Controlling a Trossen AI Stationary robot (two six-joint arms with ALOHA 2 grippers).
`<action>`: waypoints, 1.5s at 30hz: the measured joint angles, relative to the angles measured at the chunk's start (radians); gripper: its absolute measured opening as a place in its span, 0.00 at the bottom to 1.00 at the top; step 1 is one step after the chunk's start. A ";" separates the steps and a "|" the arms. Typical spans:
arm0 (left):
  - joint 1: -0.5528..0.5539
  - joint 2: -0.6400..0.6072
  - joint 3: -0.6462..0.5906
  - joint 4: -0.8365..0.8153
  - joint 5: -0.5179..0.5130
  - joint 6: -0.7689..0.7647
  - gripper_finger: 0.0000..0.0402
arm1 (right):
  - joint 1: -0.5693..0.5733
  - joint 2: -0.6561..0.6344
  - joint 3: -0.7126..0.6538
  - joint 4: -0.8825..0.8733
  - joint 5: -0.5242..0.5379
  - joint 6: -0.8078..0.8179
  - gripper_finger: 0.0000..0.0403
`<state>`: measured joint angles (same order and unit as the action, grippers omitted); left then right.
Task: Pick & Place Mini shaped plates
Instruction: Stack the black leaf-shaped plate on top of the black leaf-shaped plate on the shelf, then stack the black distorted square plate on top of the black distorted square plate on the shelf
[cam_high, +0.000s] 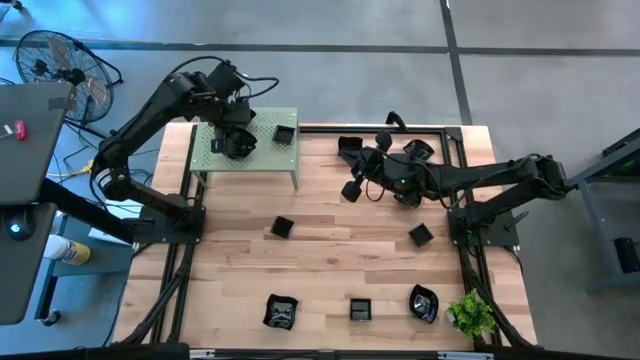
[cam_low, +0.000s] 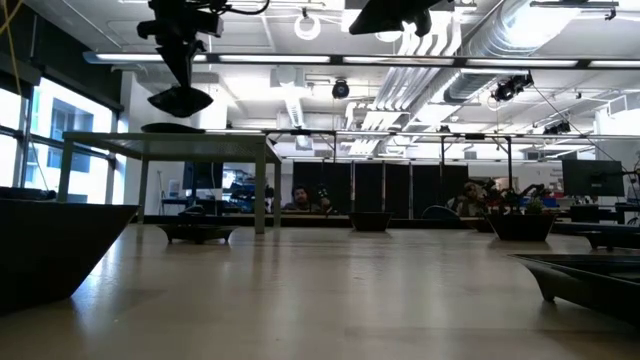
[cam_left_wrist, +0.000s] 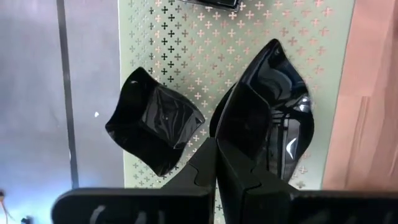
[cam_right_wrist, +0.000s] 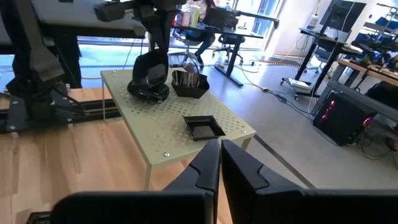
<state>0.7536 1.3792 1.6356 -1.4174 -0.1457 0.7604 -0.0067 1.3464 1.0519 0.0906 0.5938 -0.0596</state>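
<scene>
My left gripper (cam_left_wrist: 216, 146) is shut on a glossy black leaf-shaped mini plate (cam_left_wrist: 273, 93), above a small green perforated table (cam_high: 262, 160) at the far left. On that table rest a wavy square plate (cam_left_wrist: 155, 121) and a flat square one (cam_right_wrist: 202, 128); a further plate (cam_right_wrist: 149, 93) lies right under the held one. My right gripper (cam_right_wrist: 219, 152) hangs over the middle of the wooden table (cam_high: 330, 262), fingers shut, with nothing between them, pointing toward the green table. My left gripper pinches the leaf-shaped plate by its rim at one end (cam_left_wrist: 239, 134) between its two fingers. The fingers come from above, slanting down. The plate hangs below them, clear of the green table's top (cam_low: 200, 135).
Several more black plates lie on the wooden table: mid-left (cam_high: 282, 227), mid-right (cam_high: 421, 235), along the near edge (cam_high: 281, 312) (cam_high: 360, 310) (cam_high: 424, 303), and at the far side (cam_high: 350, 148). A small green plant (cam_high: 472, 315) stands at the near right corner. Black frame rails (cam_high: 465, 260) border the table.
</scene>
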 joint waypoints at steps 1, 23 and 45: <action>0.000 0.001 -0.001 0.001 -0.001 0.005 0.00 | 0.000 0.000 0.000 0.000 0.000 0.000 0.03; 0.019 -0.002 -0.114 0.034 -0.022 -0.032 0.12 | 0.001 0.000 0.000 0.000 0.000 0.009 0.03; -0.217 -0.320 -0.494 0.732 0.357 -0.744 0.01 | -0.182 -0.113 0.000 -0.507 -0.393 0.324 0.00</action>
<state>0.5364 1.0595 1.1411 -0.6854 0.2113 0.0167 -0.1889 1.2331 1.0515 -0.4165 0.2003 0.2640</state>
